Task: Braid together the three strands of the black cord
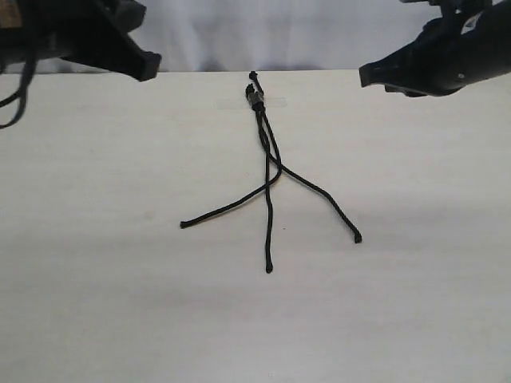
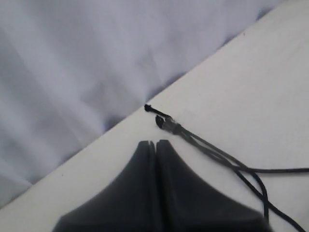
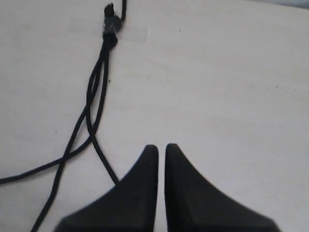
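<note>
The black cord lies on the table, its knotted head point(image 1: 255, 94) at the far edge, also seen in the left wrist view point(image 2: 166, 123) and the right wrist view point(image 3: 110, 25). The three strands run close together from the head, cross at several points, then fan out. The left strand point(image 1: 223, 210), the middle strand point(image 1: 268, 231) and the right strand point(image 1: 327, 199) all lie flat. My left gripper point(image 1: 149, 65) point(image 2: 155, 142) hovers shut and empty, back left of the head. My right gripper point(image 1: 369, 76) point(image 3: 161, 147) hovers back right, fingers together, holding nothing.
A strip of clear tape point(image 1: 275, 102) lies across the cord's head on the pale wooden table point(image 1: 112, 303). A white cloth backdrop point(image 1: 279, 32) hangs behind the far edge. Glossy arm wires point(image 1: 14, 96) loop at the far left.
</note>
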`<act>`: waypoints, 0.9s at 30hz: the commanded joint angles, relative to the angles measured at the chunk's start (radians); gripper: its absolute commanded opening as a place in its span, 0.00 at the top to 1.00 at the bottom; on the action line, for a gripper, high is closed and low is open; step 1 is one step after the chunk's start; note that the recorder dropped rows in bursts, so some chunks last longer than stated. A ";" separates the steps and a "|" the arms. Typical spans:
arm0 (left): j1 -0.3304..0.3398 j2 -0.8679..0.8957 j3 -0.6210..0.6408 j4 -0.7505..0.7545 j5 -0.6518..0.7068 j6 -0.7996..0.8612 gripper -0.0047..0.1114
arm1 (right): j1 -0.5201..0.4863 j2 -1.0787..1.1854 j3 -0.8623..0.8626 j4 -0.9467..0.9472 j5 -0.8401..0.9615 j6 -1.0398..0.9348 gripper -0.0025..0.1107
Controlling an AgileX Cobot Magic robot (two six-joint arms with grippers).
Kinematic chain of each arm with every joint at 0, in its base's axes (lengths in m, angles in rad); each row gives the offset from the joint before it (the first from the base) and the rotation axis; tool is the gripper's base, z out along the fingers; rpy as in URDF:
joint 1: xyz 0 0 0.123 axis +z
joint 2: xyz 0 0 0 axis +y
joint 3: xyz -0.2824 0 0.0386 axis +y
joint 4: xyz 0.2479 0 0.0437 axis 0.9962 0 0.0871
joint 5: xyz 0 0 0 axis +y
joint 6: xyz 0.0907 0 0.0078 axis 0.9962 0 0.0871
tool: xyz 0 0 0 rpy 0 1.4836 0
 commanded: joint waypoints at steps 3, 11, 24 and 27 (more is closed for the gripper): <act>0.024 -0.201 0.185 -0.007 -0.237 -0.010 0.96 | -0.004 -0.224 0.221 0.021 -0.259 -0.010 0.94; 0.024 -0.435 0.393 -0.027 -0.396 -0.012 0.96 | -0.004 -0.514 0.497 0.021 -0.446 -0.008 0.94; 0.024 -0.606 0.409 0.002 -0.336 -0.010 0.96 | -0.004 -0.813 0.670 0.021 -0.486 0.062 0.94; 0.024 -0.606 0.409 0.002 -0.336 -0.010 0.96 | -0.004 -0.847 0.670 0.021 -0.486 0.062 0.94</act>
